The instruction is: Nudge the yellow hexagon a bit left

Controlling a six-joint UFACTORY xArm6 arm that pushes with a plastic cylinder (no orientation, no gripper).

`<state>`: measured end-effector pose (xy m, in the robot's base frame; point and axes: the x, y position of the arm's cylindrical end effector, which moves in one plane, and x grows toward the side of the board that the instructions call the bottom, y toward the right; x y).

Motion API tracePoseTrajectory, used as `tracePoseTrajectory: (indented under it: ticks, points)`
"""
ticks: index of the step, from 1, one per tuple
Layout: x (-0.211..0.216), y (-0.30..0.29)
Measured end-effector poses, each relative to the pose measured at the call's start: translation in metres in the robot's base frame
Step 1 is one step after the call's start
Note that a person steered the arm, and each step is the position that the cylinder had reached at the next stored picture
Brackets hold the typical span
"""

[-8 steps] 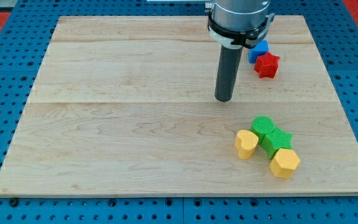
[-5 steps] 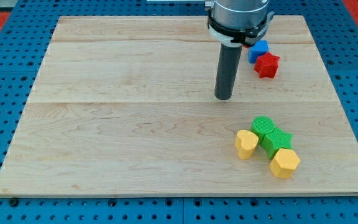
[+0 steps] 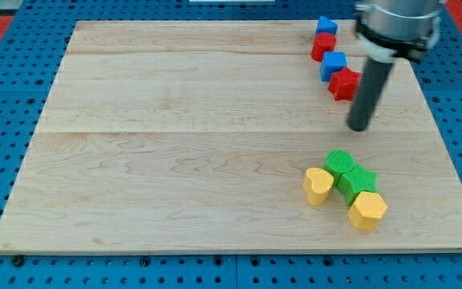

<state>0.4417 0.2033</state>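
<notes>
The yellow hexagon [image 3: 367, 210] lies near the board's bottom right, touching the green star [image 3: 357, 181] just above it. A green cylinder [image 3: 340, 163] and a yellow heart [image 3: 318, 186] sit against the star on its left. My tip [image 3: 359, 128] rests on the board above this cluster, to the upper right of the green cylinder and apart from it, well above the hexagon.
Near the view's top right lie a blue block [image 3: 326, 26], a red block [image 3: 322, 46], a blue cube [image 3: 334, 65] and a red star [image 3: 344, 83], in a diagonal row just left of the rod. The wooden board [image 3: 175, 160] ends close to the hexagon's right.
My rod has moved to the view's right, from the board's middle top to beside the red star, uncovering the upper blue and red blocks. No block has moved.
</notes>
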Motion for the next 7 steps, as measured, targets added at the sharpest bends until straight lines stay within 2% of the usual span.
tracePoseTrajectory:
  ticks: [1, 2, 6, 7]
  points:
    - [0.024, 0.062]
    - [0.058, 0.086]
    - [0.116, 0.088]
    - [0.119, 0.09]
